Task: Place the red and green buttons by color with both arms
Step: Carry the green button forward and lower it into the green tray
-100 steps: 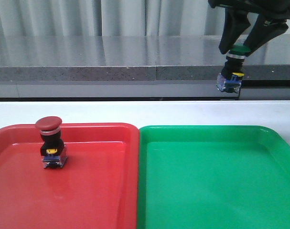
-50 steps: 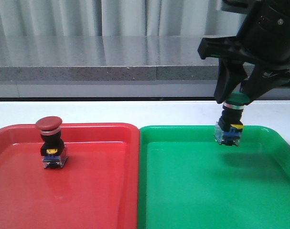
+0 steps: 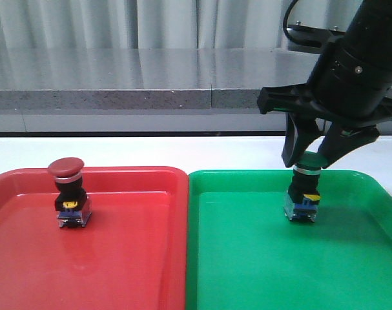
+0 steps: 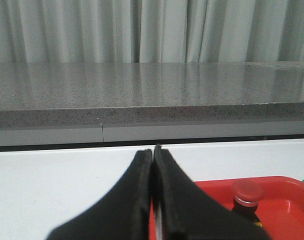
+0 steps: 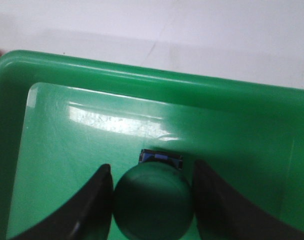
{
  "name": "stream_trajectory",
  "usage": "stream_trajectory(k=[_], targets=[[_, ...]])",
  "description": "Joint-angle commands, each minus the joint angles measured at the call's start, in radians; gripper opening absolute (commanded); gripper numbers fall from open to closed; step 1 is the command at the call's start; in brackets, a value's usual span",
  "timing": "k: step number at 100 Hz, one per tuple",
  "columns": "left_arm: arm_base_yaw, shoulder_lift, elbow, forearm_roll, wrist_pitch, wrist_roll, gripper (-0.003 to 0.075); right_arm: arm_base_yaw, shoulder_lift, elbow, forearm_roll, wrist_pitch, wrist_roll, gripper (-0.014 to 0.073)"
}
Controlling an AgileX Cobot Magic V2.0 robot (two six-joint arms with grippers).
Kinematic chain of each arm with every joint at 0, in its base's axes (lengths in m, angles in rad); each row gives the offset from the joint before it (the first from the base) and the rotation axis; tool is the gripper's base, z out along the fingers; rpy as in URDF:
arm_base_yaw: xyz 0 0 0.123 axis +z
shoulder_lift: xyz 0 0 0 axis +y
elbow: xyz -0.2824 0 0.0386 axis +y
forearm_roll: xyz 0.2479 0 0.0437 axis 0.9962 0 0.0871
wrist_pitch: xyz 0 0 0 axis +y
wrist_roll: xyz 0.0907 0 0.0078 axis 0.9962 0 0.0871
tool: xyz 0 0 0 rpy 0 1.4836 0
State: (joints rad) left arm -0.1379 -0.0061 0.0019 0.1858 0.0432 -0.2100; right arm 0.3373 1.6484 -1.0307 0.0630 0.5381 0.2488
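Observation:
The green button (image 3: 303,197) stands upright in the back part of the green tray (image 3: 247,258), its base at or just above the tray floor. My right gripper (image 3: 309,161) comes down from above and is shut on its green cap; in the right wrist view the cap (image 5: 153,202) fills the space between the fingers (image 5: 99,200). The red button (image 3: 68,194) stands upright and alone in the back left of the red tray (image 3: 131,258). My left gripper (image 4: 153,150) is shut and empty, in front of and to the side of the red button (image 4: 247,192); it is out of the front view.
The two trays lie side by side on a white table (image 3: 183,152), the red one on the left. A grey stone ledge (image 3: 150,97) and curtains run behind the table. The green tray's rim (image 5: 141,80) is close behind the green button.
My right gripper has come down and a little left with the green button, from in front of the ledge into the green tray. The red button has not moved.

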Motion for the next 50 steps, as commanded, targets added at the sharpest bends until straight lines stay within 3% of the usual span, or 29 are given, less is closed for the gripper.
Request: stream_trajectory(k=[1,30,50], targets=[[0.001,-0.031,0.042,-0.002,-0.080,-0.002,-0.0019,0.002,-0.027,-0.022,0.000,-0.047,0.000,0.0237],[0.001,-0.031,0.042,-0.002,-0.080,-0.002,-0.0019,0.002,-0.011,-0.022,0.002,-0.041,0.000,0.0246],[0.001,-0.031,0.042,-0.002,-0.080,-0.002,-0.0019,0.002,-0.011,-0.022,0.012,-0.029,0.000,0.0444]])
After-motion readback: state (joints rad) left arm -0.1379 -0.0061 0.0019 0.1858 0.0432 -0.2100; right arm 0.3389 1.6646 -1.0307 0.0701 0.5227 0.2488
